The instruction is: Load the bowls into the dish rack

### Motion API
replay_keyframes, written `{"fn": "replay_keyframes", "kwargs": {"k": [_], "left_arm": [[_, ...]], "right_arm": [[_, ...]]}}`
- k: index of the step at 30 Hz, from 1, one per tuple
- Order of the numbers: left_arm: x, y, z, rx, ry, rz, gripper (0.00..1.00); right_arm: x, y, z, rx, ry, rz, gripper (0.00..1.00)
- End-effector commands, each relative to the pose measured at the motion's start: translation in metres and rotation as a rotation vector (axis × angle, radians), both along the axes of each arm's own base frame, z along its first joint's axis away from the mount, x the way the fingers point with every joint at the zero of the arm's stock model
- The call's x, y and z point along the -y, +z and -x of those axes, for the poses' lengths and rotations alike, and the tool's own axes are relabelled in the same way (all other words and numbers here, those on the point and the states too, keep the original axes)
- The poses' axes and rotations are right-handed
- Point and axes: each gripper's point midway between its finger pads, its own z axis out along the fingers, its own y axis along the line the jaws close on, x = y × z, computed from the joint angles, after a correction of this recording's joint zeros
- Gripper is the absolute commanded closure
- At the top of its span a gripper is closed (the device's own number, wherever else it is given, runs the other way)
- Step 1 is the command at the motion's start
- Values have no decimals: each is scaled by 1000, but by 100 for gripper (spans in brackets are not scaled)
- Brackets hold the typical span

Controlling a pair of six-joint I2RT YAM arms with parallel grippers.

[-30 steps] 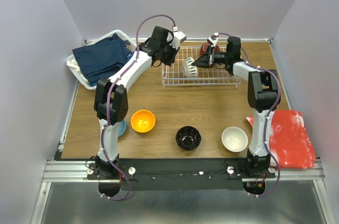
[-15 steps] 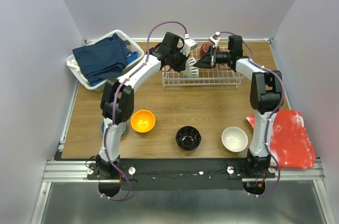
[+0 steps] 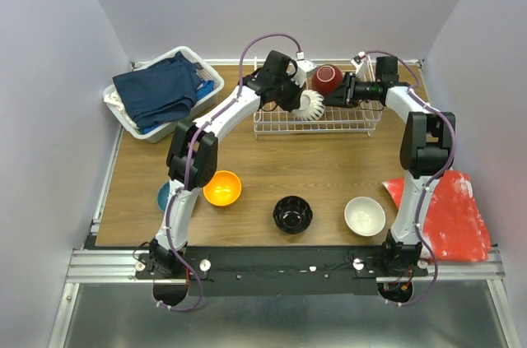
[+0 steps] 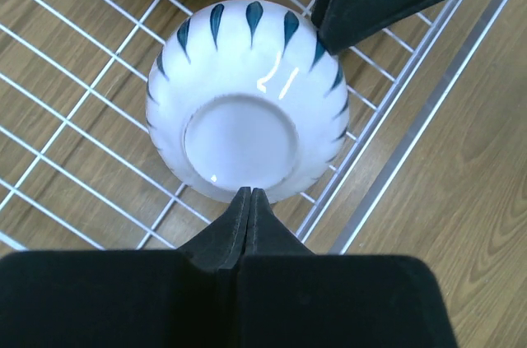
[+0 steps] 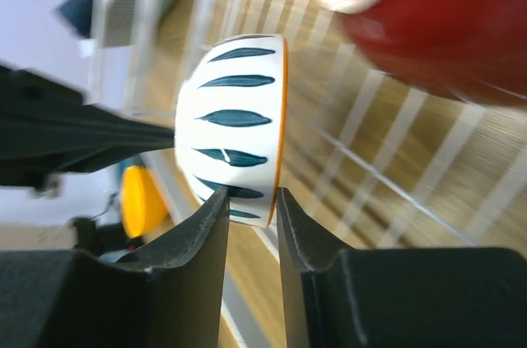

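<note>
A white bowl with blue stripes (image 3: pixel 312 106) stands on edge in the white wire dish rack (image 3: pixel 356 120). My left gripper (image 4: pixel 249 193) is shut, its tips touching the foot of that bowl (image 4: pixel 247 101). My right gripper (image 5: pixel 247 196) is open; its fingers straddle the bowl's orange-edged rim (image 5: pixel 235 126) with a small gap. A maroon bowl (image 3: pixel 327 78) sits at the rack's back edge. On the table in front lie an orange bowl (image 3: pixel 222 187), a black bowl (image 3: pixel 292 215) and a white bowl (image 3: pixel 364 215). A blue bowl (image 3: pixel 165 194) is half hidden by the left arm.
A white plastic basket with dark blue cloth (image 3: pixel 160 93) stands at the back left. A red cloth (image 3: pixel 449 212) lies at the table's right edge. Both arms reach over the rack from either side.
The left arm swung right to the striped bowl. The right arm and the bowl shifted right in the rack, uncovering the maroon bowl. The right jaws have parted.
</note>
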Motion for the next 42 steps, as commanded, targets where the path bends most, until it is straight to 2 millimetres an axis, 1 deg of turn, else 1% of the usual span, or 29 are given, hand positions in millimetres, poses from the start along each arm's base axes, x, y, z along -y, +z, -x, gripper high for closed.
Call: {"fn": "replay_keyframes", "kwargs": {"k": [1,7,10,13,14,15,16,17,18,19,20,21,22,23,24,25,26,27,28,29,30,31,33,34,35,37,38,40,42], "left_arm": [[14,4,-2,4,-17,43,100],[11,5,-1,9,-10,31,100],[8,20,0,34,-7,35,100],[2,55,4,84,-2,54,99],[-2,79,9,118,-1,71,99],[-7,90,10,139,9,69,98],[-14,97,15,145,22,59,93],[-26,126,20,195,50,70,89],[-41,136,18,229,107,47,84],[-59,133,19,230,157,13,68],[-78,162,27,289,207,21,59],[-101,167,24,326,294,-23,52],[-123,154,26,320,335,-74,41],[-143,175,36,368,377,-75,37],[-160,176,38,382,418,-100,33],[-180,160,43,373,458,-166,29],[-203,175,50,407,507,-163,28],[-216,172,55,408,528,-180,27],[-230,156,61,383,551,-213,24],[-252,163,66,397,596,-212,23],[-263,160,70,390,621,-220,22],[-275,147,75,364,642,-242,21],[-301,151,83,366,711,-225,20],[-309,145,87,348,727,-223,19],[-314,148,92,349,738,-207,19],[-332,140,98,324,787,-212,18],[-337,144,104,334,801,-202,18],[-347,140,111,316,834,-193,18],[-354,147,121,326,856,-171,18]], "right_arm": [[19,-17,4,9,-67,178,62],[22,-14,4,12,-84,196,61],[29,-4,1,30,-108,241,59],[36,10,1,67,-120,303,57],[41,21,1,108,-128,334,56],[41,27,3,125,-121,343,56],[42,37,7,142,-115,349,56],[40,54,12,196,-99,350,56],[38,63,15,220,-92,347,56],[35,70,19,233,-85,344,56],[25,75,25,297,-30,365,56],[19,90,32,354,-5,376,56],[11,95,39,390,29,388,55],[-11,94,51,464,118,413,55],[-23,105,61,533,159,426,54],[-35,107,72,578,210,445,53],[-63,105,87,670,316,475,53],[-75,101,98,704,369,488,52],[-86,105,107,757,405,498,50],[-107,100,121,808,480,516,49],[-116,96,128,828,515,519,48],[-125,93,135,835,549,522,46],[-151,82,154,864,660,509,46],[-157,76,167,861,721,513,45],[-174,63,185,928,841,533,45],[-182,39,213,960,999,570,45],[-194,29,232,1032,1107,584,45],[-202,9,249,1047,1203,605,45],[-212,-8,270,1088,1300,617,45]]}}
